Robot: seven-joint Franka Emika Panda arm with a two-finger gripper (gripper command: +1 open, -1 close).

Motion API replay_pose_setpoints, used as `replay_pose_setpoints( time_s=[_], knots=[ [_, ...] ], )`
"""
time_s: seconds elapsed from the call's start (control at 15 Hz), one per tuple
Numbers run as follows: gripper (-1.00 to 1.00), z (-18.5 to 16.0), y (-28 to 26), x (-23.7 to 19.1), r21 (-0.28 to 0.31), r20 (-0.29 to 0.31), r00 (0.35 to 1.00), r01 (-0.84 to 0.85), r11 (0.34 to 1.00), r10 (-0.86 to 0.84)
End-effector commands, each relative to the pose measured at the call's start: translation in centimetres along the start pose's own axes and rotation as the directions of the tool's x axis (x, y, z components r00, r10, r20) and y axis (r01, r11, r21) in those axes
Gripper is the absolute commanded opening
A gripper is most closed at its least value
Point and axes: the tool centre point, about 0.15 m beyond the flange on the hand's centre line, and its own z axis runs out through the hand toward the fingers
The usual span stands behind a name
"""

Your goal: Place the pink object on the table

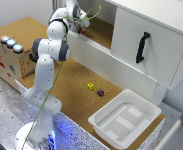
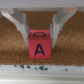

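Observation:
The pink object is a small pinkish-red block with a black letter A on its face. It rests on the cork shelf inside the white cabinet. My gripper straddles it, one finger against each of its sides, shut on it. In the exterior view the arm reaches up into the cabinet shelf, where the gripper is, well above the cork-brown table. There the block is only a faint red speck under the gripper.
A small yellow cube and a dark maroon piece lie on the table. A white bin stands at the exterior view's right. A brown box with round buttons is at its left. The cabinet door has a black handle.

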Motion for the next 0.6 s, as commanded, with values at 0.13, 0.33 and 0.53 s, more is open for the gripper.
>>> replay_pose_setpoints(
  time_s=[0.13,0.33,0.53],
  knots=[
    [-1.00,-6.6,3.3,-6.3,0.022,-0.012,1.000,-0.017,1.000,0.017],
    [-1.00,-7.3,4.2,-11.4,0.035,-0.005,1.000,-0.026,0.999,0.026],
    [-1.00,-7.9,5.1,-17.4,0.043,0.013,0.999,-0.038,0.998,0.037]
  ],
)
